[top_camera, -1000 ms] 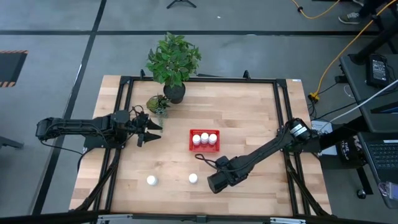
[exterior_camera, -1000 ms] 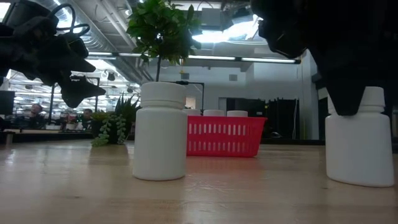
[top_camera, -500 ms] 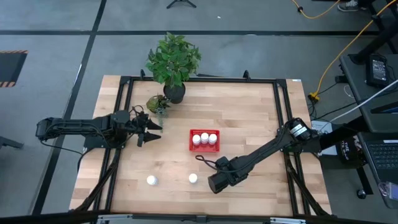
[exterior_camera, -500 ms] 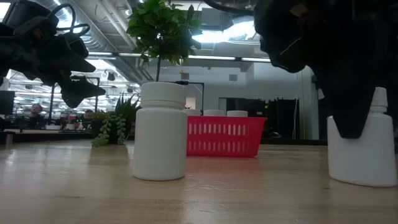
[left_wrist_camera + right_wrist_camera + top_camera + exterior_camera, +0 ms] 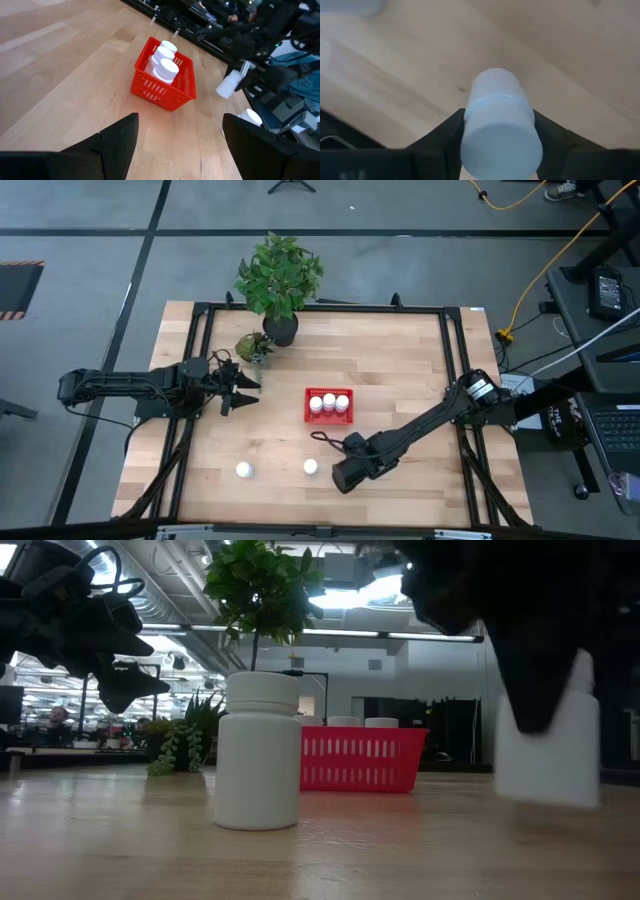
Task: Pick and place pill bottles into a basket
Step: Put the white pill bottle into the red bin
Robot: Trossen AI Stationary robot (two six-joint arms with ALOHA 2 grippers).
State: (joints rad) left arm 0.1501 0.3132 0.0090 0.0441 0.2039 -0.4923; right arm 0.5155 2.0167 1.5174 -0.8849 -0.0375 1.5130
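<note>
My right gripper (image 5: pixel 318 468) is shut on a white pill bottle (image 5: pixel 548 740) near the table's near edge, a little above the wood. A second bottle (image 5: pixel 244 470) stands on its base to its left. It also shows in the low view (image 5: pixel 258 750). The red basket (image 5: pixel 328 393) sits at mid-table and holds three bottles (image 5: pixel 165 62) upright. My left gripper (image 5: pixel 245 392) hovers open and empty, left of the basket. My right gripper pinches the bottle's two opposite sides (image 5: pixel 470 117) between its two fingers (image 5: pixel 445 137), high on the body near the cap. The fingers come from above, slanting down. The bottle hangs below them, tipped a little, with its base (image 5: pixel 545 798) clear of the table.
A tall potted plant (image 5: pixel 280 280) and a small trailing plant (image 5: pixel 255 345) stand at the far left of the table. Black frame rails (image 5: pixel 455 380) run along the table's sides. Bare wood lies between the held bottle and the basket.
My right gripper has risen with the pill bottle. The bottle stood on the table before. Now it is lifted clear, tipped a little, and shifted slightly toward the table's left.
</note>
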